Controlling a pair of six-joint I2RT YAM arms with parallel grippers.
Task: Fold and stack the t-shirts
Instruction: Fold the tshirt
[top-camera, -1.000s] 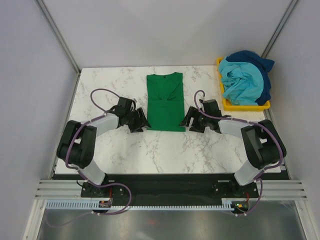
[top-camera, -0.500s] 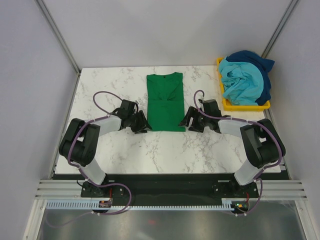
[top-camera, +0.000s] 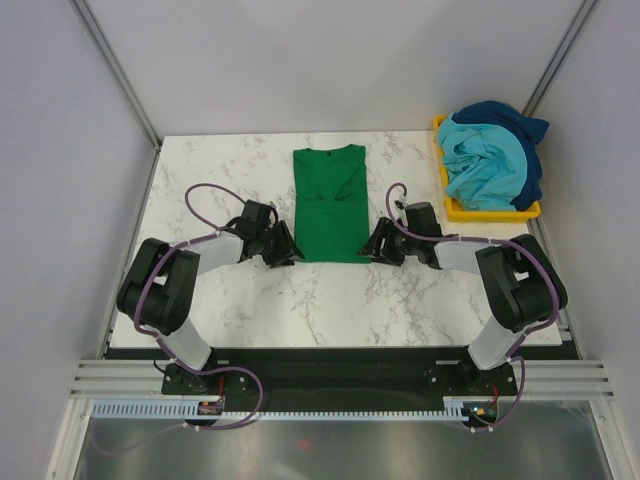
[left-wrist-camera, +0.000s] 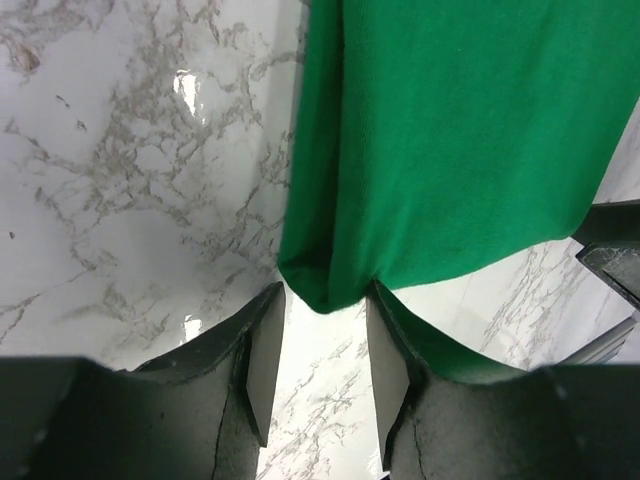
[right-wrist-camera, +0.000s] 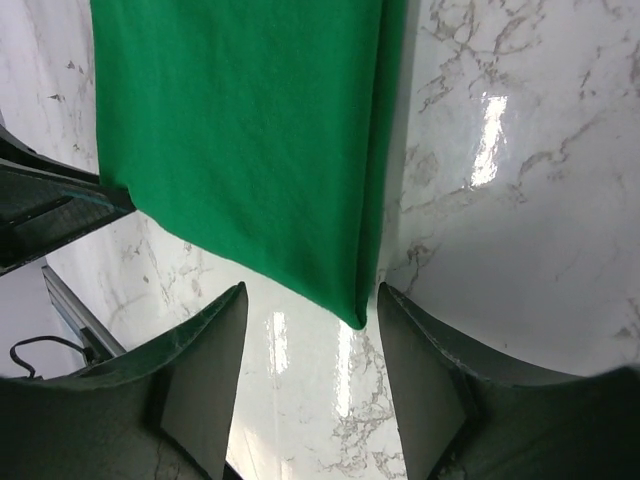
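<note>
Green t-shirt (top-camera: 330, 205) on counter (top-camera: 220, 170): soft, limp. Left hand (left-wrist-camera: 322, 330), right hand (right-wrist-camera: 312, 340) released, each straddling near hem corner, likely best hold.

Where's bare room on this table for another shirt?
Free: the table far left of the green t-shirt, and its near strip behind the left gripper and right gripper. Crowded: the shirt's near corners at those grippers, and around the yellow bin.

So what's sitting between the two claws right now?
The near hem of the green t-shirt spans the gap between the left claw and the right claw, in the top view. Each wrist view shows its claw open at a hem corner.
</note>
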